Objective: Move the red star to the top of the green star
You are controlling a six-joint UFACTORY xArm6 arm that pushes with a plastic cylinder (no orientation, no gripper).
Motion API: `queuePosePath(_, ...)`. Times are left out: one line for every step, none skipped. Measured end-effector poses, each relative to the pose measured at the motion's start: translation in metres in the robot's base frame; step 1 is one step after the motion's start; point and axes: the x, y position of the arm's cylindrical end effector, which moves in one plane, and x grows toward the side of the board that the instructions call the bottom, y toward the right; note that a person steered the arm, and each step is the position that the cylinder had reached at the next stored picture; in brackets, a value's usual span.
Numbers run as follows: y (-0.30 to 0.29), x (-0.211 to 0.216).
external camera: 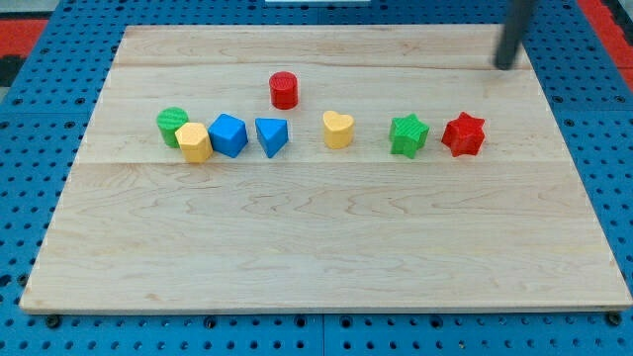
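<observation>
The red star (463, 134) lies on the wooden board at the view's right, just to the right of the green star (407, 135), with a small gap between them. My tip (506, 65) is near the board's top right, above and a little right of the red star, apart from it. The rod runs up out of the view's top edge.
A yellow heart (338, 130) lies left of the green star. A red cylinder (284, 90) sits nearer the view's top. At the left are a blue triangular block (271, 136), a blue block (228, 135), a yellow block (196, 142) and a green cylinder (172, 127). The board's right edge (579, 178) is close to the red star.
</observation>
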Motion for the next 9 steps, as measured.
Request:
queuePosePath(0.002,0.093)
queuePosePath(-0.014,0.118)
queuePosePath(-0.014,0.118)
queuePosePath(-0.014,0.146)
queuePosePath(-0.085,0.151)
queuePosePath(-0.120,0.071)
queuePosePath(-0.184,0.020)
queuePosePath(-0.135,0.017)
queuePosePath(-0.079,0.028)
